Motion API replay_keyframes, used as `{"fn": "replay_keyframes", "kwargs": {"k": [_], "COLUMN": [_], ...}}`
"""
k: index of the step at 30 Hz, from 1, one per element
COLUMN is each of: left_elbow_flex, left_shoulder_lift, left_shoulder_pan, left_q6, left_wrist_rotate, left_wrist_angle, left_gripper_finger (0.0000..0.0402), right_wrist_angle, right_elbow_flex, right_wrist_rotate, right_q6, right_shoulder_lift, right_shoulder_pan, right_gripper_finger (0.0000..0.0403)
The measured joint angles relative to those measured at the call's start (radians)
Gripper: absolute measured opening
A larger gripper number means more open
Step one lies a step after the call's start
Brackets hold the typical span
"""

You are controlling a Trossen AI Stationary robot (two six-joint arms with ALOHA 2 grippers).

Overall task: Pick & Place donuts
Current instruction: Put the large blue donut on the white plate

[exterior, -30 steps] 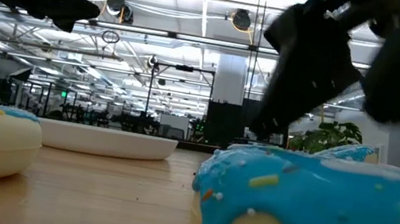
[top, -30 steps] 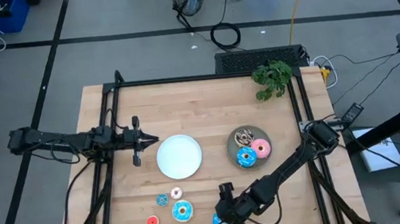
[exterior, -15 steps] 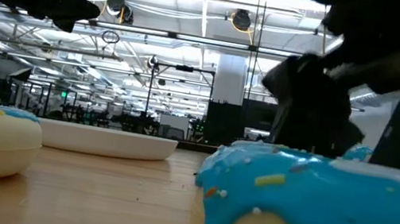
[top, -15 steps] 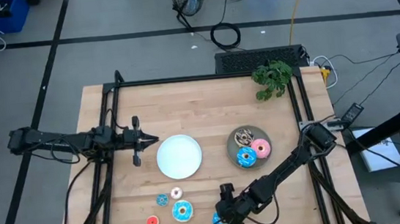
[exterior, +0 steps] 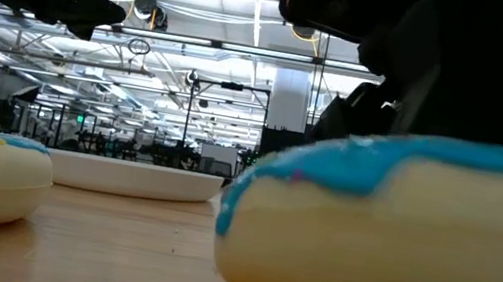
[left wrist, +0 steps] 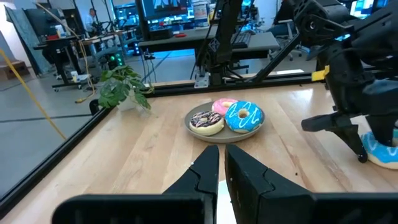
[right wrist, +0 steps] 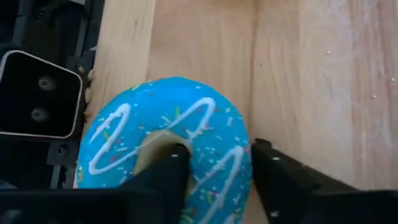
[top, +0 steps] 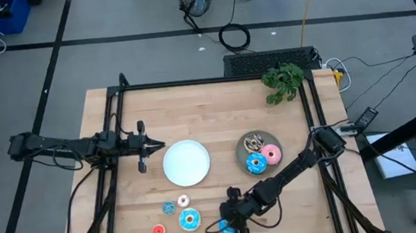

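Two arms share the wooden table [top: 214,100], and we see only one of them busy. Our right gripper [top: 232,225] is low at the near edge of the table, over a blue donut [right wrist: 165,158] with white icing lines and sprinkles. In the right wrist view one dark finger [right wrist: 168,177] sits in the donut's hole and the other finger lies against the outer rim, so the jaws straddle one side of the ring — partly closed on it, though we cannot tell how firmly they press. From table height that same donut fills the foreground, resting on the wood (its underside appears to touch the surface).

Our left gripper [top: 155,144] hangs above the table just beside the white plate [top: 186,163], fingers drawn together and holding nothing; the left wrist view shows only a thin slit between them.

On the grey plate [top: 258,151] lie three donuts — a brown sprinkled donut [top: 252,142], a pink donut [top: 271,154] and another blue one [top: 255,164]. Near the front edge, left of the right gripper, we find a larger blue-iced donut [top: 190,220], a small red donut [top: 158,231], a small teal donut [top: 168,207] and a small pale donut [top: 183,201]. A green plant [top: 283,81] sits at the far right corner.
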Motion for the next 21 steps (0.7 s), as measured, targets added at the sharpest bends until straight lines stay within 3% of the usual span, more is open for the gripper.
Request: {"fn": "replay_keyframes", "kwargs": {"k": [5, 7, 10, 16, 21], "left_elbow_flex": [0.0, 0.0, 0.0, 0.0, 0.0], "left_shoulder_lift": [0.0, 0.0, 0.0, 0.0, 0.0], "left_shoulder_pan": [0.0, 0.0, 0.0, 0.0, 0.0], "left_q6": [-0.001, -0.007, -0.009, -0.01, -0.019], "left_wrist_rotate": [0.0, 0.0, 0.0, 0.0, 0.0], "left_wrist_angle": [0.0, 0.0, -0.002, -0.007, -0.006], "left_gripper_finger": [0.0035, 0.0035, 0.0035, 0.0035, 0.0035], "right_wrist_angle": [-0.009, -0.017, -0.06, -0.201, -0.203], "right_elbow_flex": [-0.002, -0.004, -0.006, -0.008, -0.005], "right_wrist_rotate": [-0.008, -0.01, -0.002, 0.111, 0.224], "right_q6": [-0.01, -0.012, -0.034, -0.086, -0.187], "right_shoulder_lift": [-0.009, -0.02, -0.053, -0.161, -0.256], "right_shoulder_pan": [-0.009, -0.016, -0.022, -0.052, -0.135], "right_gripper_finger": [0.0043, 0.0015, 0.0017, 0.0007, 0.0009]}}
